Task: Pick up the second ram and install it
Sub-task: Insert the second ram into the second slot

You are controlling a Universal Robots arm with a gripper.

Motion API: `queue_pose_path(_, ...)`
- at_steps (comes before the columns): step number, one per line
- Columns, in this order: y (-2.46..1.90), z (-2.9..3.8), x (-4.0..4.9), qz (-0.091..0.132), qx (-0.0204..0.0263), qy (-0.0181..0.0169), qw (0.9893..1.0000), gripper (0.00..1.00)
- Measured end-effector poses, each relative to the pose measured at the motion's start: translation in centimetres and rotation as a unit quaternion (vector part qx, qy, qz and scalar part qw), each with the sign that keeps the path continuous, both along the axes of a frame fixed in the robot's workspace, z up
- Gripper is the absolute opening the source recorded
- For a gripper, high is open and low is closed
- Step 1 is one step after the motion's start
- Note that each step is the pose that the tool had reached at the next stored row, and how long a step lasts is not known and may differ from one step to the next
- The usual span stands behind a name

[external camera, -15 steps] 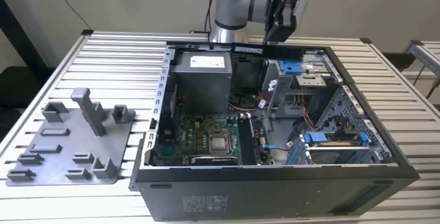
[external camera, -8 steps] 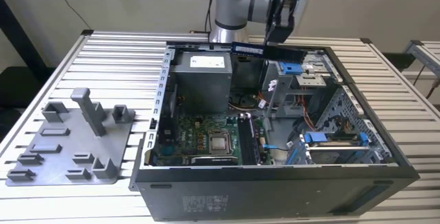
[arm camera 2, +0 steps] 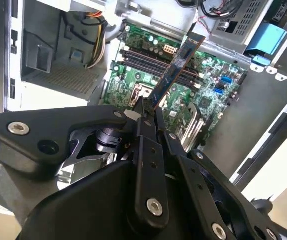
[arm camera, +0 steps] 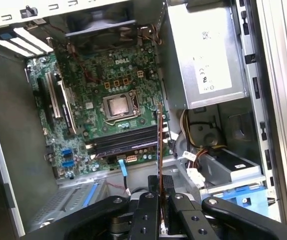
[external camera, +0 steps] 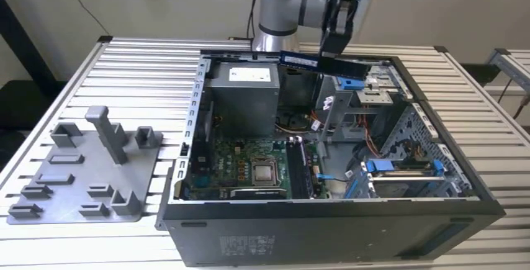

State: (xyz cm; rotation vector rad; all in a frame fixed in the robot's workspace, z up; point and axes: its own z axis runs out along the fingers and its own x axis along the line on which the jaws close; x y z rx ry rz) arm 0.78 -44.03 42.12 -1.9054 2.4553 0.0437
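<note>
My gripper [external camera: 334,51] hangs above the open computer case [external camera: 331,220], shut on the second ram [external camera: 323,64], a long dark stick held level over the case's far side. In the second wrist view the ram [arm camera 2: 176,71] juts out from between the black fingers [arm camera 2: 144,120] over the green motherboard [arm camera 2: 133,82]. In the first wrist view the ram [arm camera: 159,145] is seen edge-on, above the memory slots [arm camera: 126,141] beside the processor socket [arm camera: 119,106]. One stick sits in those slots.
A grey plastic tray [external camera: 83,177] with upright posts lies on the slatted table [external camera: 141,65] at the exterior view's left. Inside the case are the grey power supply [external camera: 242,96], drive cages with blue latches [external camera: 389,166] and loose cables [arm camera: 196,160].
</note>
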Motion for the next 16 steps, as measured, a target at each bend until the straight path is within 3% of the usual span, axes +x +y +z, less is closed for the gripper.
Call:
queue_pose_path(9,-0.37,-0.03,0.0,-0.041,0.0001,0.0,0.9991,0.14)
queue_pose_path(16,-0.49,-0.04,0.01,-0.081,0.0,0.0,0.9967,0.14)
